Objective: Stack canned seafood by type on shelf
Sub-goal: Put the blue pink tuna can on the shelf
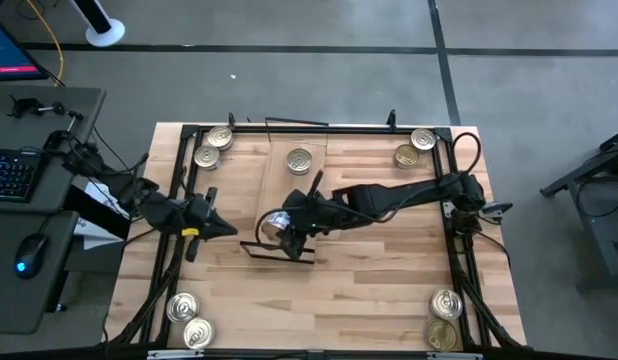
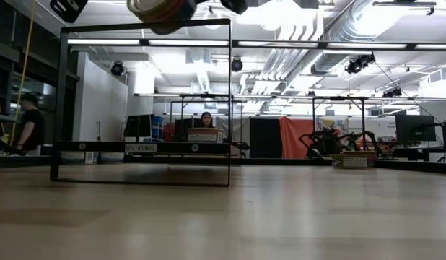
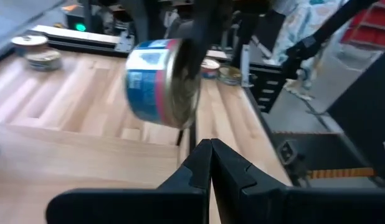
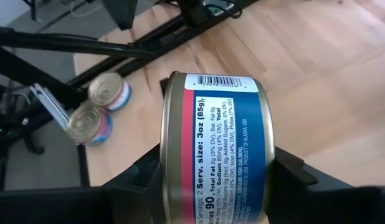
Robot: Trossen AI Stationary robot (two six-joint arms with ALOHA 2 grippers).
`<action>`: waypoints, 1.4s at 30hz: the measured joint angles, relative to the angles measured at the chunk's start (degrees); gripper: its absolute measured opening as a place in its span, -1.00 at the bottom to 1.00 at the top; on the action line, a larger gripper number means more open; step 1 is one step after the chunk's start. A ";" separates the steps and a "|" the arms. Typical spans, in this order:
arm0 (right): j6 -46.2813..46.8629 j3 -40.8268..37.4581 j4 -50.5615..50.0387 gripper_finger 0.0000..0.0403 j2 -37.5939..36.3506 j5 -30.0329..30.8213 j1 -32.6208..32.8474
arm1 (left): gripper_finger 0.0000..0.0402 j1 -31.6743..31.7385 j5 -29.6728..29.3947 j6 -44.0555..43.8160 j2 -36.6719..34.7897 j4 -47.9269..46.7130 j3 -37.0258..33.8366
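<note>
The right gripper (image 1: pixel 281 228) is clamped on a tin (image 4: pixel 214 146) and holds it up in the air above the near end of the shelf (image 1: pixel 289 190), turned on its side so the metal lid faces outward. It is a short, round, rigid can with a blue-and-red paper label and a bright ribbed lid; I would judge it light but dense for its size, hard enough to take a firm squeeze, and slick on the metal faces. The fingers grip across the flat metal ends, though the paper gives more friction than the lid. The shelf is a pale wooden board on a thin black frame, and one gold-lidded tin (image 1: pixel 300 160) already sits at its far end. Other tins lie in pairs toward the bench (image 1: pixel 379 290) corners around the shelf, silver and gold lids mixed. The left gripper (image 3: pixel 210 163) waits just beside the shelf's left side, fingers pressed together and empty.
</note>
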 joint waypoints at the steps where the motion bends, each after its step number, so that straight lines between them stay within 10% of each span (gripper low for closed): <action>1: -0.82 0.06 -0.50 -0.16 -0.09 0.16 -0.53 | -1.00 0.49 -0.76 0.01 0.21 0.14 0.01; 11: -13.72 -8.37 -10.47 -0.16 -1.79 -8.10 -12.77 | -1.00 10.26 -1.94 -2.66 6.91 2.75 0.02; 17: -16.14 -26.94 9.38 -0.16 -10.31 -18.37 -21.24 | -1.00 16.37 0.86 -6.04 13.09 12.14 0.00; 25: 3.96 -48.88 45.62 -0.16 -14.35 -30.42 -27.90 | -1.00 21.45 1.06 -8.80 15.34 15.90 0.02; 42: 28.75 -58.31 60.71 -0.16 -11.93 -17.19 -28.00 | -1.00 37.72 5.25 -7.52 15.36 6.32 0.02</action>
